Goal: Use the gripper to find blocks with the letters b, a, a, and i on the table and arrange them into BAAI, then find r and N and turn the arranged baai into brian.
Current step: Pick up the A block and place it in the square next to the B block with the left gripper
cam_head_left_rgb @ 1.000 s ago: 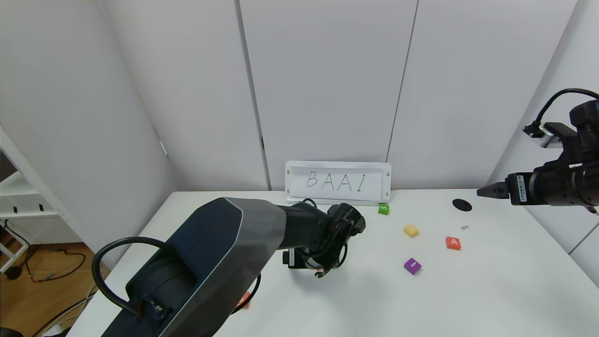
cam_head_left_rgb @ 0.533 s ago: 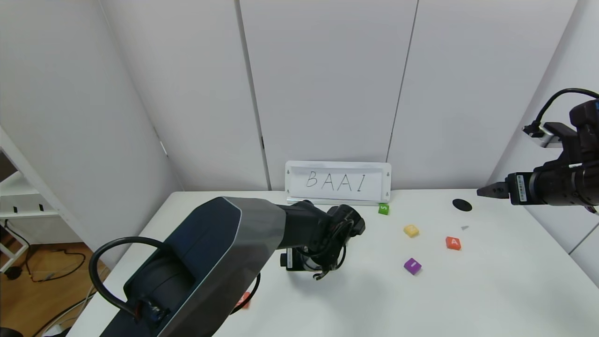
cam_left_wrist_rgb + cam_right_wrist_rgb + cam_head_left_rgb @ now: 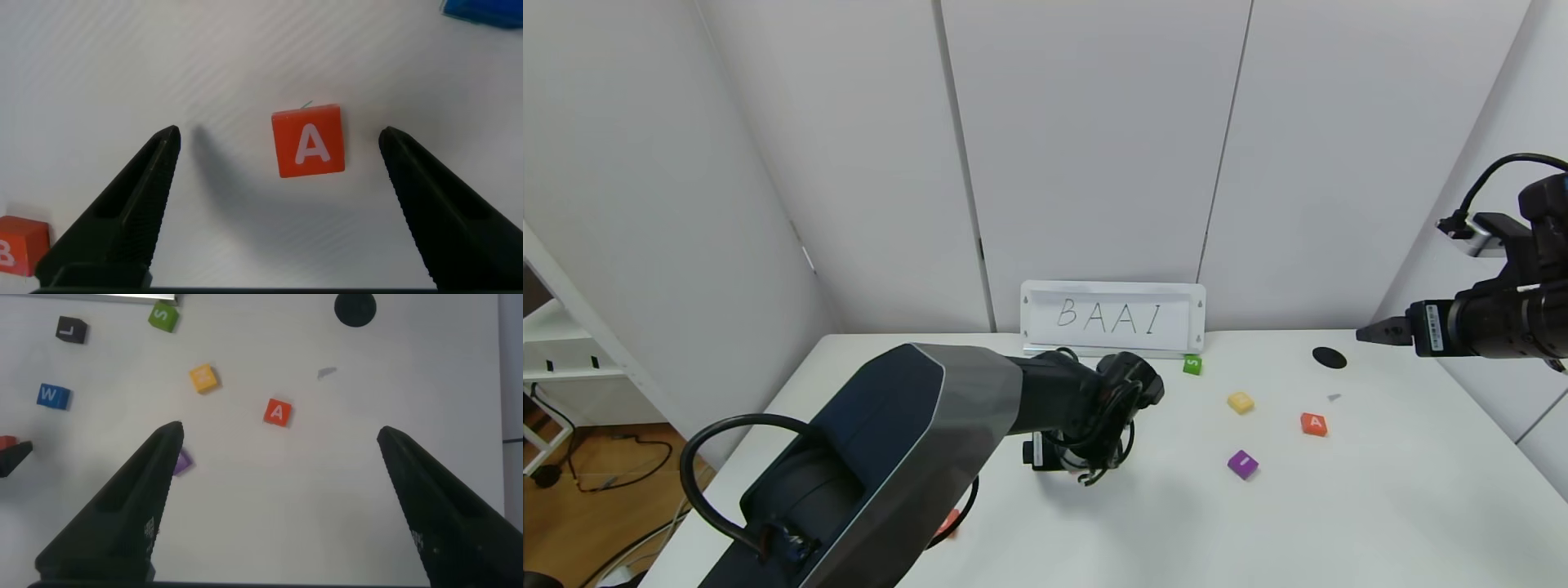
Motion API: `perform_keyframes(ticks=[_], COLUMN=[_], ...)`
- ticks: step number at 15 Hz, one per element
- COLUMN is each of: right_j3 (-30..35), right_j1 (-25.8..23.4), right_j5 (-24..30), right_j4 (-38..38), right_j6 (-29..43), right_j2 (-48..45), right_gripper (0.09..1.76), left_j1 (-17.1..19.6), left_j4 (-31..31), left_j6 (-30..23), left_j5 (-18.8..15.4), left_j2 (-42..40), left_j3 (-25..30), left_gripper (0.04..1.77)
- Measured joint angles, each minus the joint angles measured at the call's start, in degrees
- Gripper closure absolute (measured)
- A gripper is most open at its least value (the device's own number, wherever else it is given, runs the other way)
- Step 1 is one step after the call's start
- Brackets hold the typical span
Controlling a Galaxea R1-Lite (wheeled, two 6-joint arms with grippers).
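Over table [image 3: 1380, 490] centre, left gripper [image 3: 278, 151] hovering, jaws spread astride orange-red A tile [image 3: 308, 140], lining up grab; right gripper [image 3: 274, 457] idling high at right, jaws spread.

Lab: white-panelled walls [image 3: 1094, 139], white table [image 3: 1380, 506]

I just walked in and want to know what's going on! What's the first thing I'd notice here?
The big dark left arm fills the near left of the white table, its left gripper hanging with jaws open on either side of an orange-red A tile. Behind it a white sign reading BAAI leans at the wall. To the right lie bright little tiles: green S, yellow, another orange-red A and purple.
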Motion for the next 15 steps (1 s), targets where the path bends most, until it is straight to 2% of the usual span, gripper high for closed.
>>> perform_keyframes(ticks=[5, 8, 15], right_j3=[-0.01, -0.01, -0.01], right_j1=[-0.05, -0.02, 0.0], right_j5=[-0.02, 0.0, 0.0], right_j4=[0.0, 0.0, 0.02], right_j6=[-0.01, -0.04, -0.01], right_j2=[0.0, 0.01, -0.51], right_gripper=[0.14, 0.14, 0.14], left_j1=[0.38, 0.82, 1.45], left_j4=[-1.23, -1.23, -1.32], left_j6=[0.13, -0.33, -0.72], left_j5=[-0.94, -3.69, -4.22], left_j2=[0.12, 0.15, -0.22], left_j3=[-0.04, -0.04, 0.16], left_gripper=[0.09, 0.09, 0.09])
